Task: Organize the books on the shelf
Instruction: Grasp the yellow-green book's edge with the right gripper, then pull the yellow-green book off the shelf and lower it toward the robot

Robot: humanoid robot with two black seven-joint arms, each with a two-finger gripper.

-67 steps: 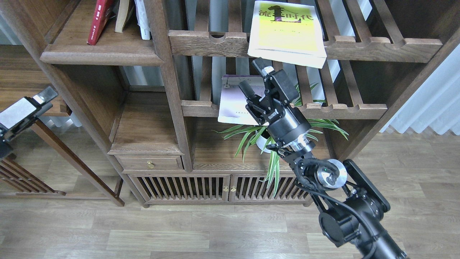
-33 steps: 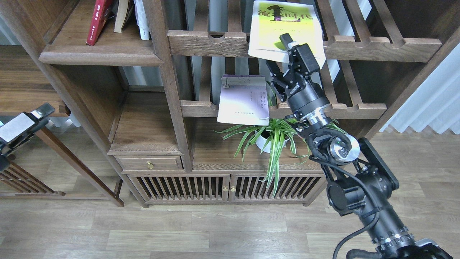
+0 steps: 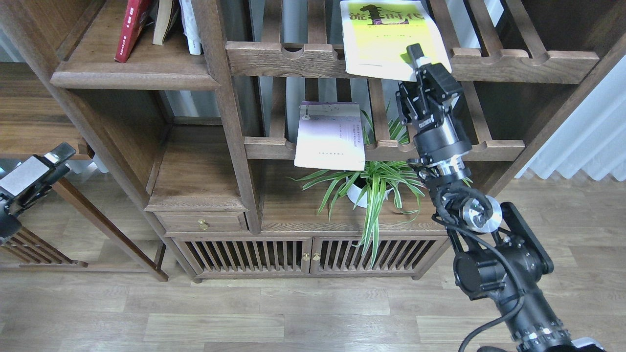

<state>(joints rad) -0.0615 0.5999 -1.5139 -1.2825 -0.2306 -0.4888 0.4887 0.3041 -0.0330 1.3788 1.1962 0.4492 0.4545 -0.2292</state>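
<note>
- Dark brown wood unit filled the head view; solid shelf at upper left held dark red book leaning upright, with two more book spines just beside it.
- Yellow-green book lay flat on upper slatted rack, near corner hanging over the notched front rail.
- Pale lilac book lay on lower slatted rack, front edge overhanging.
- Compartment below held potted plant on a flat board; drawer and slatted cabinet doors underneath.
- Right gripper was at the yellow-green book's near right corner; grasping or only touching, couldn't tell.
- Left gripper hung at far left, away from the books; finger state couldn't tell.
- Wood plank floor; pale curtain at right.
</note>
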